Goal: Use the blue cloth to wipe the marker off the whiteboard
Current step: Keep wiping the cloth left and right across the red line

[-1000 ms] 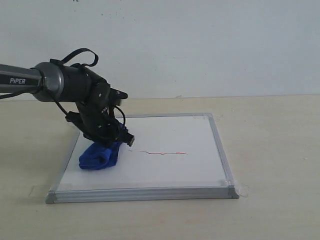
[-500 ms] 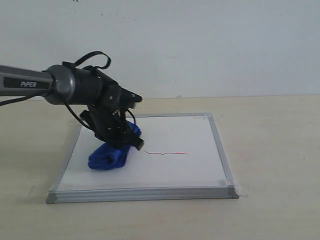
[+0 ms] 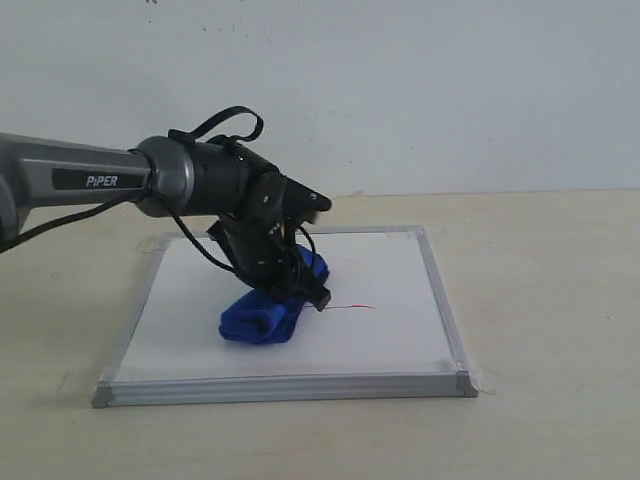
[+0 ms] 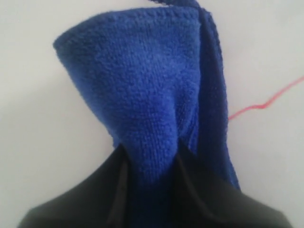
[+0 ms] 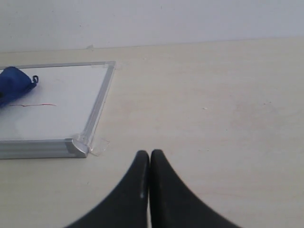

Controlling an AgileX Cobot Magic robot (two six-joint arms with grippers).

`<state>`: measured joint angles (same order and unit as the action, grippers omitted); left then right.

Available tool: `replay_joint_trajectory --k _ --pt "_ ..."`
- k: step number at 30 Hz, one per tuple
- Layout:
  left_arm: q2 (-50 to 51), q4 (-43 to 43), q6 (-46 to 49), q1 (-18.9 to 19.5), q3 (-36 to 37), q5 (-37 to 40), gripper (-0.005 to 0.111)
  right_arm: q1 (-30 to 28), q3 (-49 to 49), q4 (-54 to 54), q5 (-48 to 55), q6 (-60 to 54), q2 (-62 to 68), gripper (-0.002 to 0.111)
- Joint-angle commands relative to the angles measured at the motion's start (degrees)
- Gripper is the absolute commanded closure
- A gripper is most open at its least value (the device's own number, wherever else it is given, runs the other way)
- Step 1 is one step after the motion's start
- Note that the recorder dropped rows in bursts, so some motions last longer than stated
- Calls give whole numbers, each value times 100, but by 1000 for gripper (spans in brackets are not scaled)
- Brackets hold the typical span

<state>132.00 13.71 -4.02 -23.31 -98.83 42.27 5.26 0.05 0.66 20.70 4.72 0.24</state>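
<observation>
The whiteboard (image 3: 380, 340) lies flat on the table, silver frame all round. My left gripper (image 3: 292, 282) is shut on the blue cloth (image 3: 262, 318), which is pressed onto the board near its middle. In the left wrist view the blue cloth (image 4: 152, 95) bulges out from between the two black fingers (image 4: 95, 190). A short stretch of the marker (image 3: 352, 307) shows to the right of the cloth, and the same red marker (image 4: 266, 102) runs beside the cloth's edge. My right gripper (image 5: 150, 154) is shut and empty above bare table, off the whiteboard (image 5: 95, 111).
The board sits on a beige tabletop (image 3: 540, 300) in front of a plain white wall (image 3: 420, 90). Clear tape tabs (image 5: 99, 145) hold the board's corners. The left arm (image 3: 90, 180) reaches in from the left edge.
My left gripper has dragged the blue cloth rightward across the board along the red line. The visible part of the line is now much shorter.
</observation>
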Motion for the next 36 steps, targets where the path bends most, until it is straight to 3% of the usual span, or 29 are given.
replay_joint_trajectory --k 1,6,13,17,21,24,27,29,31,33,36 --pt "142 189 -416 618 32 636 103 -13 -5 7 -70 -12 -24 108" --pt "142 -459 -317 612 32 501 103 -13 -5 7 -70 -12 -24 108" --pt "142 -1006 168 -293 32 13 103 -13 -5 7 -70 -12 -24 108" --pt "142 -827 402 -456 32 84 103 -13 -5 7 -70 -12 -24 108" --pt "142 -430 9 -97 32 333 103 -13 -5 7 -70 -12 -24 108" --pt "142 -37 -295 624 32 783 103 -13 -5 7 -70 -12 -24 108" --pt "142 -46 -435 861 57 827 103 -13 -5 7 -70 -12 -24 108" --pt "142 -586 229 687 96 681 103 -13 -5 7 -70 -12 -24 108" --pt "142 -1466 1148 263 74 572 103 -13 -5 7 -70 -12 -24 108" --pt "142 -1578 1407 -129 74 518 103 -13 -5 7 -70 -12 -24 108" --pt "142 -1250 1370 -333 74 518 103 -13 -5 7 -70 -12 -24 108"
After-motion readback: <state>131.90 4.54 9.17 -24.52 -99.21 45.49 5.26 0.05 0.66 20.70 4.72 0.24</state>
